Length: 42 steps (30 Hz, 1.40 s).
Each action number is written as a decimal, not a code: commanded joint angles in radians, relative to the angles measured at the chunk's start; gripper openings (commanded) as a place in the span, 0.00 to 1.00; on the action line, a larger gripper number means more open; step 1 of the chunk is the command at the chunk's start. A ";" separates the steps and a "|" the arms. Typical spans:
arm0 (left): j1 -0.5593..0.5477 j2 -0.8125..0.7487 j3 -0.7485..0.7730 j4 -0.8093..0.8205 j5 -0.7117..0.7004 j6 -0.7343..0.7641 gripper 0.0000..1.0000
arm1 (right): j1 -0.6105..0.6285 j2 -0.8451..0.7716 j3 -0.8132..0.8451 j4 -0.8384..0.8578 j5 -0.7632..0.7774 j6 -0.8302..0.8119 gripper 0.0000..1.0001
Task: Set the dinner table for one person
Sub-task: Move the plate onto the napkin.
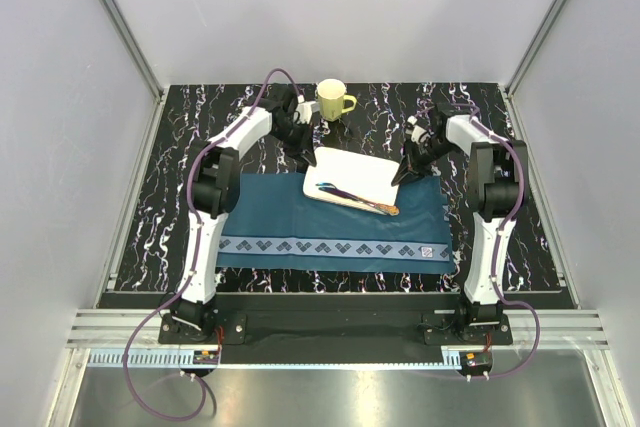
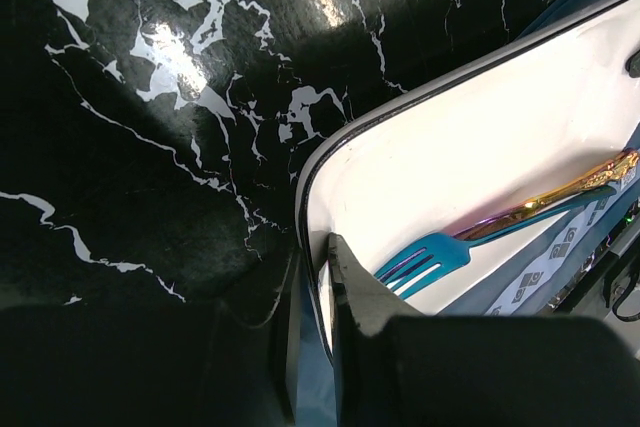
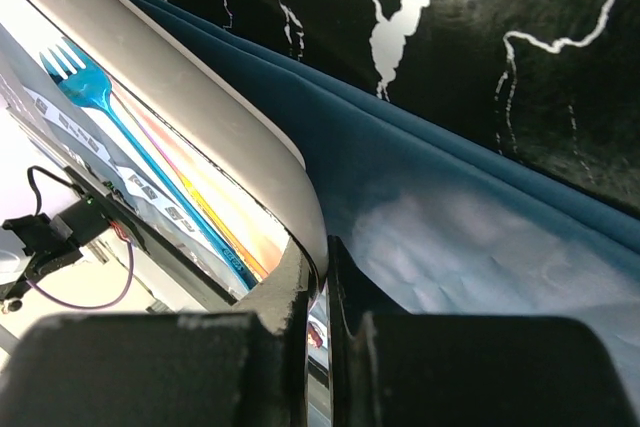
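A white rectangular plate (image 1: 365, 169) lies over the back edge of the dark blue placemat (image 1: 330, 227) on the black marbled dinner table (image 1: 180, 167). A blue fork (image 2: 425, 259) and a gold-handled utensil (image 2: 560, 197) lie along the plate's near side. My left gripper (image 1: 312, 152) is shut on the plate's left rim (image 2: 318, 197), with one finger inside and one outside. My right gripper (image 1: 405, 175) is shut on the right rim (image 3: 200, 97). The right wrist view shows the blue fork inside the plate, with the placemat (image 3: 450, 217) beside the plate.
A yellow-green mug (image 1: 333, 100) stands at the back of the table, just behind the left gripper. The placemat has a patterned band (image 1: 330, 247) along its near side. White walls enclose the table on the left, back and right.
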 commanded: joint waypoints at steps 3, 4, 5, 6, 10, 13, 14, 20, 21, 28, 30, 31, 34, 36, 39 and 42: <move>-0.065 -0.080 0.021 0.064 0.160 0.000 0.00 | 0.121 0.016 0.066 0.039 -0.161 -0.039 0.00; -0.066 -0.085 0.021 0.064 0.161 -0.001 0.00 | 0.122 0.016 0.066 0.037 -0.161 -0.041 0.00; -0.066 -0.085 0.021 0.064 0.160 0.000 0.00 | 0.122 0.016 0.068 0.034 -0.163 -0.041 0.00; -0.066 -0.088 0.021 0.064 0.163 0.002 0.00 | 0.122 0.015 0.069 0.034 -0.164 -0.041 0.00; -0.068 -0.089 0.017 0.064 0.169 0.000 0.00 | 0.125 0.021 0.072 0.032 -0.167 -0.041 0.00; -0.068 -0.091 0.015 0.061 0.176 -0.001 0.00 | 0.127 0.023 0.075 0.026 -0.177 -0.044 0.00; -0.068 -0.092 0.015 0.061 0.180 -0.004 0.00 | 0.128 0.023 0.075 0.023 -0.184 -0.045 0.00; -0.068 -0.111 0.009 0.058 0.201 -0.006 0.00 | 0.131 0.018 0.091 0.006 -0.215 -0.055 0.00; -0.068 -0.114 0.007 0.056 0.201 -0.006 0.00 | 0.131 0.016 0.094 0.005 -0.217 -0.053 0.00; -0.068 -0.155 -0.005 0.054 0.196 -0.001 0.00 | 0.133 -0.013 0.109 -0.009 -0.223 -0.053 0.00; -0.066 -0.170 -0.011 0.054 0.196 -0.001 0.00 | 0.134 -0.025 0.106 -0.010 -0.224 -0.053 0.00; -0.068 -0.175 -0.012 0.053 0.198 -0.001 0.00 | 0.136 -0.028 0.106 -0.012 -0.226 -0.055 0.00; -0.068 -0.189 -0.016 0.054 0.198 0.000 0.00 | 0.134 -0.040 0.103 -0.015 -0.229 -0.059 0.00; -0.068 -0.195 -0.020 0.054 0.195 0.002 0.00 | 0.134 -0.048 0.103 -0.020 -0.233 -0.064 0.00; -0.068 -0.203 -0.029 0.054 0.195 0.002 0.00 | 0.134 -0.053 0.103 -0.027 -0.241 -0.068 0.00; -0.069 -0.210 -0.043 0.054 0.195 0.005 0.00 | 0.137 -0.053 0.109 -0.033 -0.252 -0.075 0.00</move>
